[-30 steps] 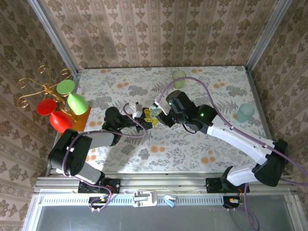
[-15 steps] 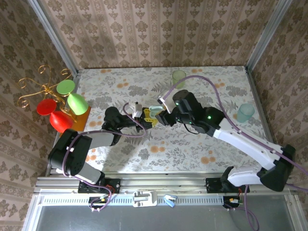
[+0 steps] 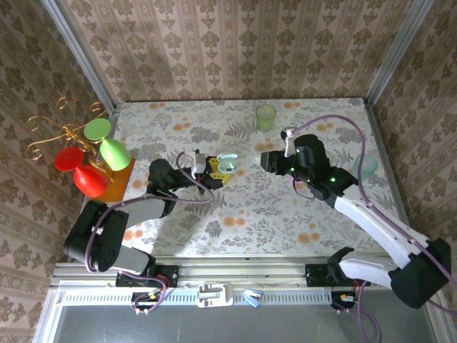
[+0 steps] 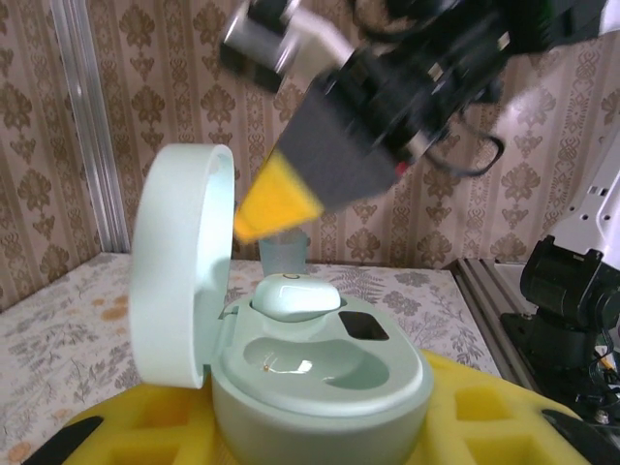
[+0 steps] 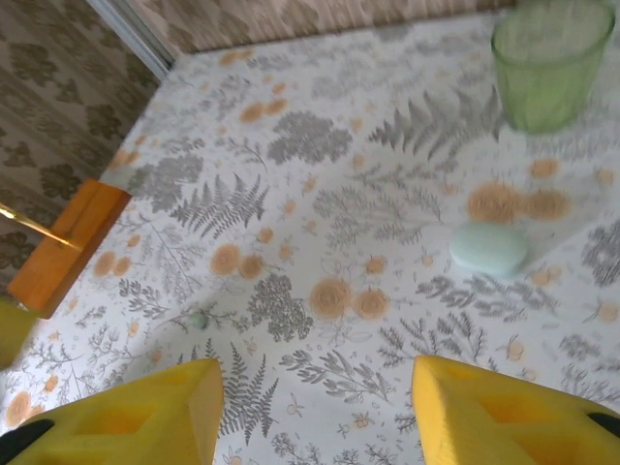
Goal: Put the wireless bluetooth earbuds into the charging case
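My left gripper [image 3: 212,172] is shut on the mint charging case [image 3: 228,164], which sits between its yellow pads [image 4: 116,431]. In the left wrist view the charging case [image 4: 320,373] stands with its lid up at the left. One mint earbud [image 4: 294,295] sits in the far slot and the near slot is bare. Blurred above it is one yellow finger [image 4: 276,205] of the right arm. My right gripper [image 3: 265,161] hovers to the right of the case, open, with only tablecloth between its fingertips [image 5: 145,407]. Another mint earbud [image 5: 489,248] lies on the cloth ahead of it.
A green cup [image 3: 265,116] stands at the back, just beyond the loose earbud [image 5: 550,63]. A pale blue cup [image 3: 363,168] is at the right edge. A gold stand with red and green glasses [image 3: 91,153] on an orange base [image 5: 68,247] occupies the left.
My right gripper has pulled back from the case to the right and opened. The left gripper and the case have barely moved.
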`<state>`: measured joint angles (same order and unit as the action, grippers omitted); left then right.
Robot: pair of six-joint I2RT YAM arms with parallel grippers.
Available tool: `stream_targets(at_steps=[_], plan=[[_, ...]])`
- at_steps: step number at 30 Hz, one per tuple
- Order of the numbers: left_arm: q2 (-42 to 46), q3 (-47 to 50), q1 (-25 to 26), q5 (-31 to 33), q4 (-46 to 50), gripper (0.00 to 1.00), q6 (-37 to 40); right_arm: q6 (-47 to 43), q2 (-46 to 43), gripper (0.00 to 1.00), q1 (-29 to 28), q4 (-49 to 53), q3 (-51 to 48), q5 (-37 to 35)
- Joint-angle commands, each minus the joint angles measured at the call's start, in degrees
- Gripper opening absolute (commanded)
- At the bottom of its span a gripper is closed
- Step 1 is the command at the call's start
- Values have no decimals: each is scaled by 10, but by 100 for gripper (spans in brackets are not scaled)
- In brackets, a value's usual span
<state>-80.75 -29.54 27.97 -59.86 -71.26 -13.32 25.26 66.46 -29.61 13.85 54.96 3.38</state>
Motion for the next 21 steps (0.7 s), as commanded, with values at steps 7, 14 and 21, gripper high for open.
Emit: stream_targets(at_steps=[7,14,21], plan=[[72,1,-4,23,-22,30,-22,94,227,55,-48,-51,63,42],[105,-7,-14,23,-18,30,-53,93,401,55,-108,-69,183,77],[147,-7,-22,37,33,30,-33,83,532,55,-150,12,339,73]])
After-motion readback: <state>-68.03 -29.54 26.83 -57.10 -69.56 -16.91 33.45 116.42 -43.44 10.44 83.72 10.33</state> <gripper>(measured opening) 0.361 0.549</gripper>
